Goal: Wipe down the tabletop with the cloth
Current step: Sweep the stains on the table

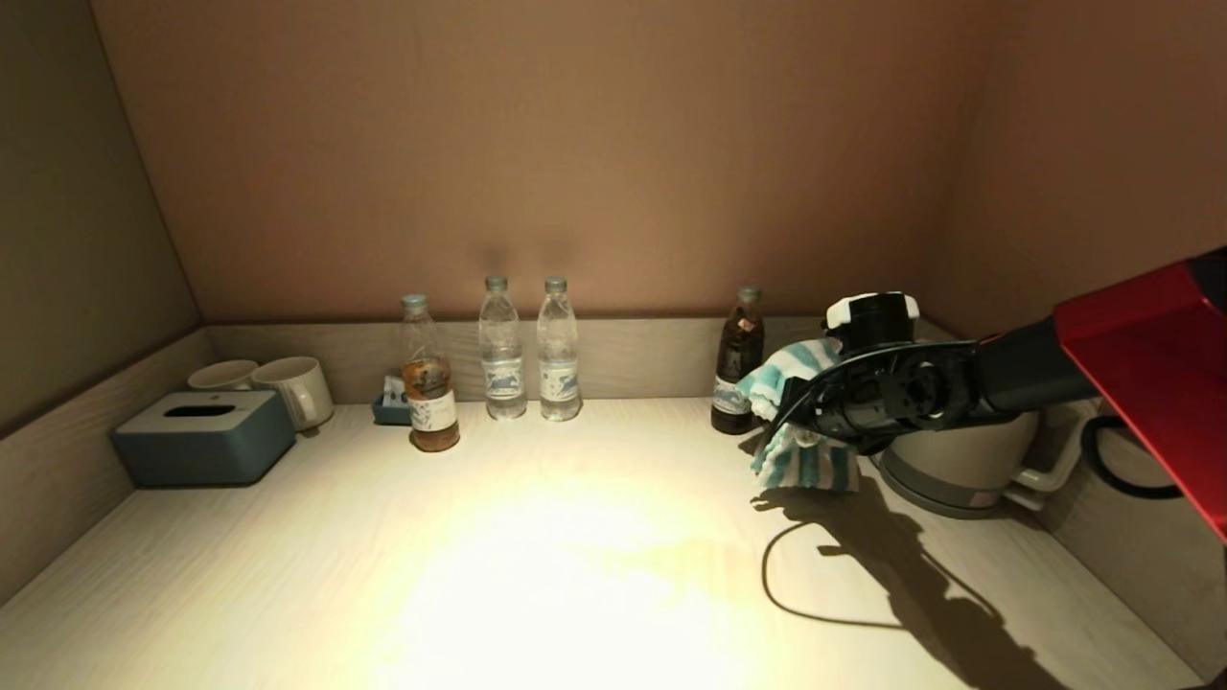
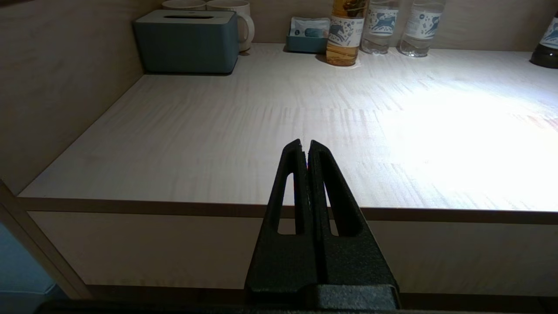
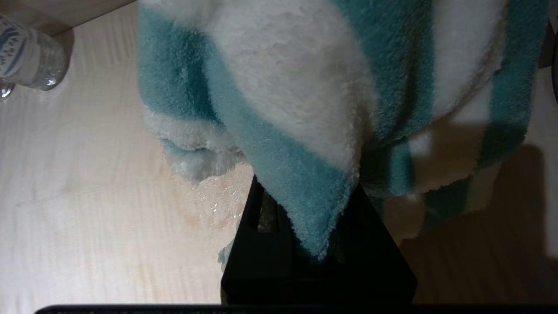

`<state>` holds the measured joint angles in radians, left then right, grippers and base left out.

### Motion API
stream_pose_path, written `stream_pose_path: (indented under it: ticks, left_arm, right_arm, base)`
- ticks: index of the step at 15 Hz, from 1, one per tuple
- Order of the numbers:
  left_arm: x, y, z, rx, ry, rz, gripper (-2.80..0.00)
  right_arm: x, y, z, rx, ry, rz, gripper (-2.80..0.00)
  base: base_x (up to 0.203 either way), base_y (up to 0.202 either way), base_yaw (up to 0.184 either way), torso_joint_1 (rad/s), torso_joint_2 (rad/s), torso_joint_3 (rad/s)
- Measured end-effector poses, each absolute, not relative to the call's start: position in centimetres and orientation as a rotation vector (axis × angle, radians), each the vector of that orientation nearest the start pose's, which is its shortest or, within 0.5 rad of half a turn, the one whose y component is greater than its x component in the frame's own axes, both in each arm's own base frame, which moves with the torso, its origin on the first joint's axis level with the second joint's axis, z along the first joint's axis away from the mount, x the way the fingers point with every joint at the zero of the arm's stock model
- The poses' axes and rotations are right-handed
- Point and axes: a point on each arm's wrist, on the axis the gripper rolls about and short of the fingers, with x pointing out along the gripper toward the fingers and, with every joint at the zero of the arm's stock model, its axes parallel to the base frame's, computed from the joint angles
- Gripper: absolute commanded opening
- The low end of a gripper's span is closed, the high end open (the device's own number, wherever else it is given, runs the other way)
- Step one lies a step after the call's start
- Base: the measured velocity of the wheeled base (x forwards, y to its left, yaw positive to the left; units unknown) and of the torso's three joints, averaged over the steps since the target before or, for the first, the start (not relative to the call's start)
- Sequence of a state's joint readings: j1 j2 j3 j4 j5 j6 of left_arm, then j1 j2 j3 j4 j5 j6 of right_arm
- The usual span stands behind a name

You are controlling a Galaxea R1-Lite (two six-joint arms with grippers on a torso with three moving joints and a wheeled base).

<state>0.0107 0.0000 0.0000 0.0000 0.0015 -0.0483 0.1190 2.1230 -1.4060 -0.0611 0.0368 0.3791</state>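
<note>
A: Head view. Where is the cloth?

B: The cloth (image 1: 800, 422), striped teal and white terry, hangs from the right gripper (image 1: 815, 417), which is clamped on it. It is held above the tabletop (image 1: 575, 556), not touching, its lower folds dangling free. Just behind the gripper stands a dark bottle (image 1: 737, 361); beside it on the outer side sits a pale rounded kettle (image 1: 959, 460).

A: Progress?

B: Judged early. The cloth is grasped and carried, yet no wiping contact shows. The whole pale wood-grain surface is left to cover.

A: Left wrist view?

B: The left gripper (image 2: 305, 150) is parked off the front edge of the tabletop (image 2: 261, 144), its black tapered fingers pressed together on nothing. Well ahead of it stand a boxy grey-blue tissue box (image 2: 187, 41), a mug (image 2: 237, 19) and clear plastic bottles (image 2: 379, 26).

A: Right wrist view?

B: Plush pile of the cloth (image 3: 305, 87) drapes over the black gripper (image 3: 305, 226) and hides its fingertips. Below it, small glistening droplets (image 3: 213, 200) lie on the smooth laminate tabletop (image 3: 87, 196). That wet patch looks like the nearest target for a first stroke.
</note>
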Motion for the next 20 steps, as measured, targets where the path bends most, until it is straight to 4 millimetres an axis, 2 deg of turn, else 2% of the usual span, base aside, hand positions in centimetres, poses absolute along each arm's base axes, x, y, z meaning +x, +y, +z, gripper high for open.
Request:
stream_pose_path:
  ticks: [3,7,11,16,20]
  left_arm:
    - [-2.3,0.0,7.5,-0.049,0.000,0.012,-2.80]
    - [-2.3,0.0,7.5,-0.049,0.000,0.012,-2.80]
    - [-2.3,0.0,7.5,-0.048,0.000,0.012,-2.80]
    - [-2.3,0.0,7.5,-0.049,0.000,0.012,-2.80]
    - [-2.3,0.0,7.5,-0.049,0.000,0.011,-2.80]
  right_arm:
    - [43.1,5.2,12.6,0.301,0.658,0.043,-2.80]
    - [43.7,6.4,11.1,0.260,0.682,0.081,-2.80]
    - [43.9,8.4,8.3,0.226,0.752,0.115,-2.80]
    - [43.8,11.2,6.1,0.187,0.799,0.157,-2.80]
    - [43.8,12.6,5.0,0.137,0.817,0.184,-2.80]
  base:
    - [0.000,0.000,0.000,0.000,0.00,0.000]
    - [0.000,0.000,0.000,0.000,0.00,0.000]
    - [0.000,0.000,0.000,0.000,0.00,0.000]
    - [0.000,0.000,0.000,0.000,0.00,0.000]
    - [0.000,0.000,0.000,0.000,0.00,0.000]
